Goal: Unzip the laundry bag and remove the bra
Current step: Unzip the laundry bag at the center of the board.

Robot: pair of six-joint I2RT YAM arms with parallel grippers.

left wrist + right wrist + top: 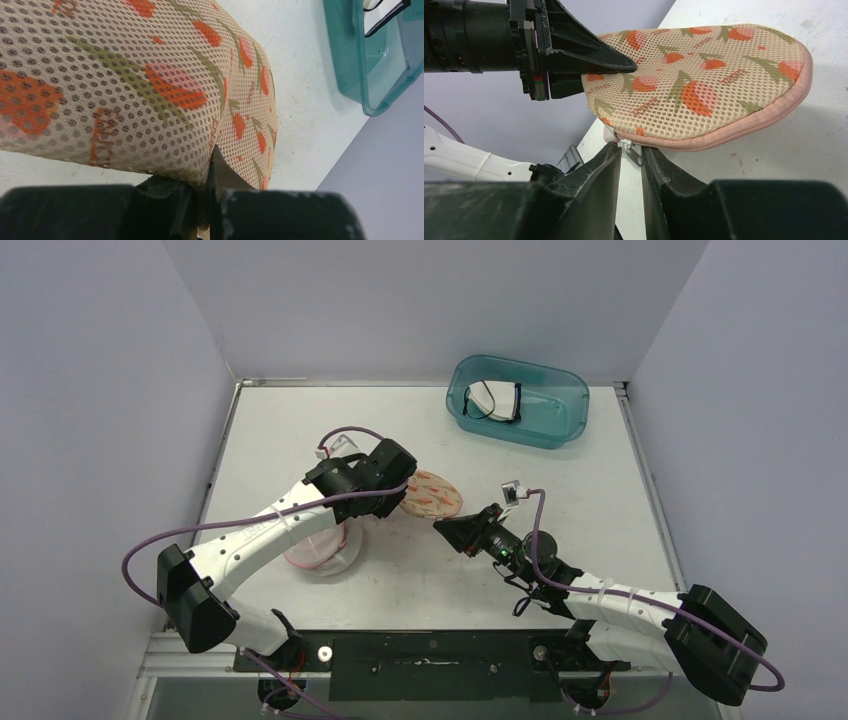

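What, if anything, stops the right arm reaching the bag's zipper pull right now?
Probably nothing, so yes: the zipper pull sits between the parted jaws of the right gripper; the left gripper pinches the bag.

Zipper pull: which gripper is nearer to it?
Right. The right gripper has the zipper pull between its jaws; the left gripper pinches the laundry bag farther along.
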